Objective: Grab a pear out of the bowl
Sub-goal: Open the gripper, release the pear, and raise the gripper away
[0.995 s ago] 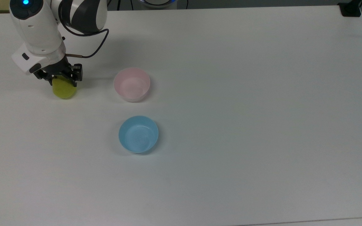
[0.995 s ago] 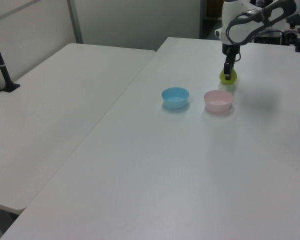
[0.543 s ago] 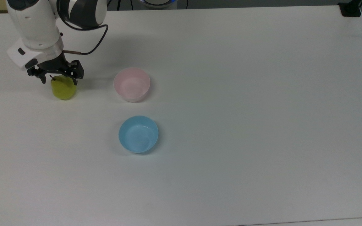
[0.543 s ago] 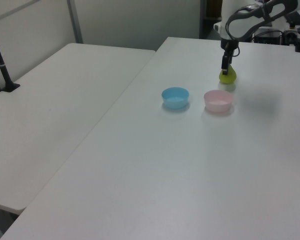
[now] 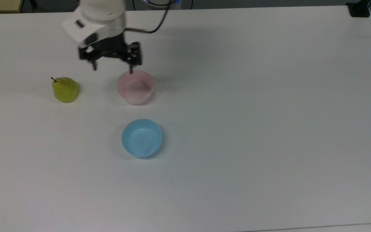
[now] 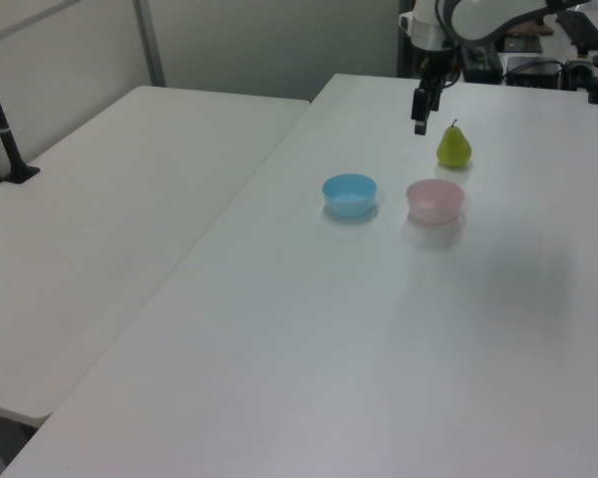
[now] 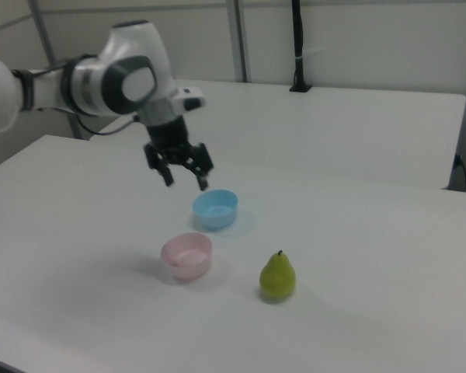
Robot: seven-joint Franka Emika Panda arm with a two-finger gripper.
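The pear (image 5: pixel 65 90) is being left standing upright on the table (image 5: pixel 253 96), stem up, well apart from the pink bowl (image 5: pixel 135 87) toward the top view's left. Nothing is being carried in that bowl, and the light blue bowl (image 5: pixel 142 138) just beside it is also being shown with nothing inside. So the pear is judged as already taken out of the bowl and set down; the task's pick looks done, with the fruit parked on bare tabletop where it is being supported by its own wide base.

The gripper (image 5: pixel 111 66) is being held raised above the table, between the pear and the pink bowl in the top view, near the bowl's far rim. In the right view the gripper (image 7: pixel 184 177) is being seen well above both bowls, pointing down. In the left view the gripper (image 6: pixel 420 112) is being seen above and to the left view's left of the pear (image 6: pixel 453 147).

Jaws: being held wide apart, nothing being gripped, nothing being touched. One fingertip (image 5: pixel 130 69) is being seen overlapping the pink bowl's rim in the top view, but contact is judged unlikely given the height shown in the right view.
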